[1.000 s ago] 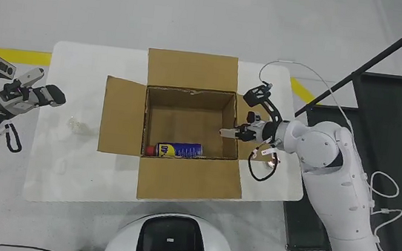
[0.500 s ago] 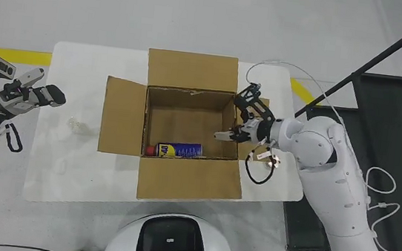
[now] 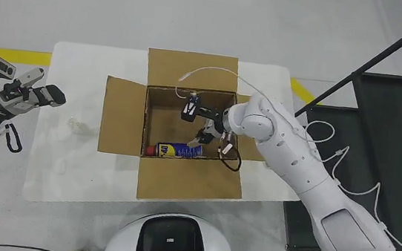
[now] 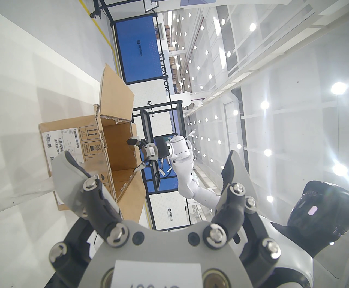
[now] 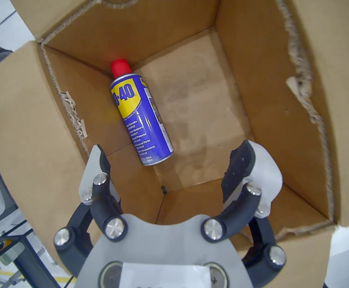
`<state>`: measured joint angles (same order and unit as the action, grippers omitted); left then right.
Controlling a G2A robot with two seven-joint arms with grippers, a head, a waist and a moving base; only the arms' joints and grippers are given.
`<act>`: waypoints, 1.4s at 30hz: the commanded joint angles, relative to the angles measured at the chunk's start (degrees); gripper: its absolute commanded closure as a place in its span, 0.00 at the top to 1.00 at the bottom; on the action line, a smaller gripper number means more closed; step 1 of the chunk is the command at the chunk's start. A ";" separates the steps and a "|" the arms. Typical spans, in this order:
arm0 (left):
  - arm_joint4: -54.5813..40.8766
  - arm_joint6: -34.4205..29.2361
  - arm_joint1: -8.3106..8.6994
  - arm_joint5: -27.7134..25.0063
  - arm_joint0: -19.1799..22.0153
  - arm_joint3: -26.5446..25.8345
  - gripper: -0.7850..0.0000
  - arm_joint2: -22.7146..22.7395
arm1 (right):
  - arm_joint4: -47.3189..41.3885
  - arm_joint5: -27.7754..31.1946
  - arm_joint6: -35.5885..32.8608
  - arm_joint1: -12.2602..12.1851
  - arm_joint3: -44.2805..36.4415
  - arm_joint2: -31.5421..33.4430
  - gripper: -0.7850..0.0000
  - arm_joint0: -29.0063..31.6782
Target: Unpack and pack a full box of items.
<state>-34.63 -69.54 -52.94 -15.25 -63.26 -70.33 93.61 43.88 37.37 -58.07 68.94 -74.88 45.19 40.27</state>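
**Step in hand (judged):** remove the last item from the box [image 3: 123,117].

1. Keep the right gripper [image 3: 195,123] spread wide and empty, as it is now, until it reaches the spray can [image 5: 139,120].
2. Turn the wrist so the jaws span the can's width, not its length.
3. Aim for the middle of the blue body. The red cap end is narrower and likely to slip.
4. The can lies on its side close against one box wall. Expect little room for the finger on that side. If the gap proves too tight, nudge the can clear first.
5. Close firmly. The smooth round body may roll.

**Position:** In the top view the can lies along the lower wall of the box interior, toward its lower left corner, cap pointing left. The right gripper hangs over the centre of the opening, up and right of the can, apart from it.

The left gripper [image 3: 44,86] sits released and empty at the frame's left edge, beyond the table [image 3: 69,170].
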 commanded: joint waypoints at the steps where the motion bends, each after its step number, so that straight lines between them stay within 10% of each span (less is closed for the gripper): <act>1: 0.00 0.00 0.00 0.00 0.00 0.00 1.00 0.00 | 0.23 -0.17 0.44 0.31 1.08 -0.94 1.00 -0.65; 19: 0.00 0.00 0.00 0.00 0.00 0.00 1.00 0.00 | 1.56 -2.03 1.19 1.03 2.51 -3.15 1.00 -0.94; 42: 0.00 0.00 0.00 0.00 0.00 0.00 1.00 0.00 | -0.80 1.93 3.40 13.34 27.02 -21.58 1.00 -11.16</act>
<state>-34.63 -69.54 -52.94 -15.25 -63.26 -70.33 93.61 42.99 39.26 -54.93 81.74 -48.88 24.09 29.43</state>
